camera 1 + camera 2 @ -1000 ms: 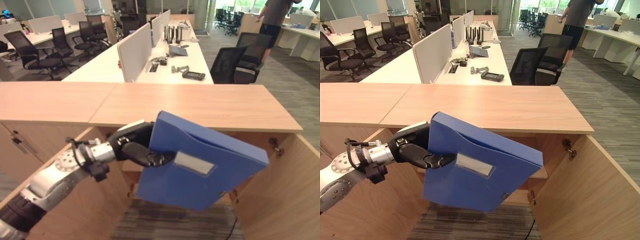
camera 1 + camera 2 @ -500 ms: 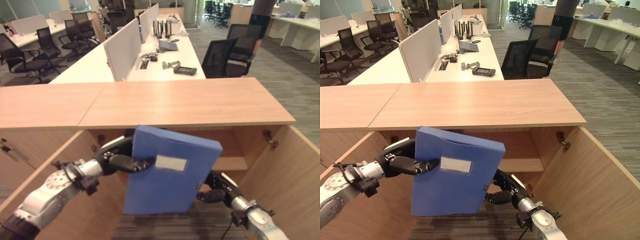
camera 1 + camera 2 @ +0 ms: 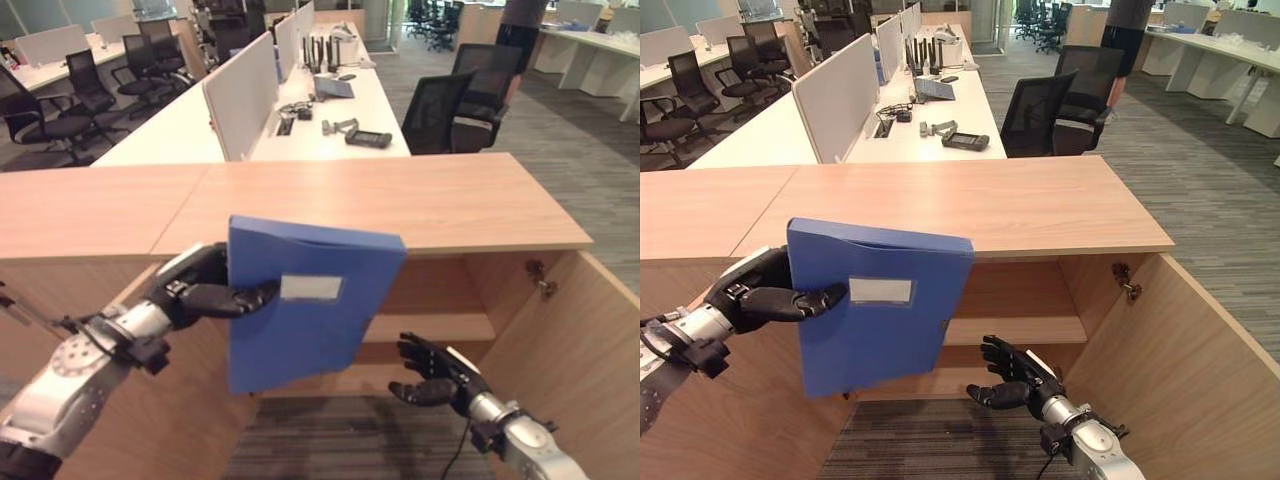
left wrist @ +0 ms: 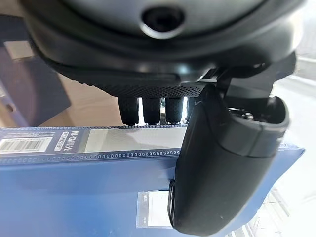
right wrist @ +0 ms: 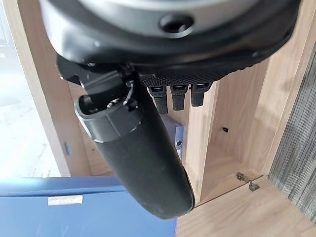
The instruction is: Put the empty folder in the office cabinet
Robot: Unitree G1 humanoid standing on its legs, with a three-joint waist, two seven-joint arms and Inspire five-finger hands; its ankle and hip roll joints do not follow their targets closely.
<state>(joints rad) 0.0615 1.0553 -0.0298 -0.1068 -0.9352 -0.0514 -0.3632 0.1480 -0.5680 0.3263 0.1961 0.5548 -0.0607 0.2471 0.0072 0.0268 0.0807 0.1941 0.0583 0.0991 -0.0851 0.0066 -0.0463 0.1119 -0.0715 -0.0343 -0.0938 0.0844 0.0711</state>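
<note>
My left hand (image 3: 195, 293) is shut on the spine edge of a blue box folder (image 3: 310, 310) with a white label. It holds the folder nearly upright in front of the open wooden office cabinet (image 3: 440, 325), level with the countertop's front edge. In the left wrist view the thumb (image 4: 222, 163) presses on the folder's face (image 4: 74, 182) and the fingers wrap behind it. My right hand (image 3: 435, 372) hovers open lower down, to the right of the folder and apart from it, before the cabinet's lower compartment. In the right wrist view the folder (image 5: 74, 217) and the cabinet's inside wall (image 5: 232, 138) lie past the thumb.
Both cabinet doors stand open, the right door (image 3: 590, 340) and the left door (image 3: 190, 420) flanking my arms. A long wooden countertop (image 3: 400, 200) tops the cabinet. Behind it are white desks with a partition (image 3: 240, 100), black chairs (image 3: 455, 110) and a person (image 3: 520, 30).
The folder has risen and shifted left, turning more upright. My right hand has come away from its lower right corner and now hangs open beside it.
</note>
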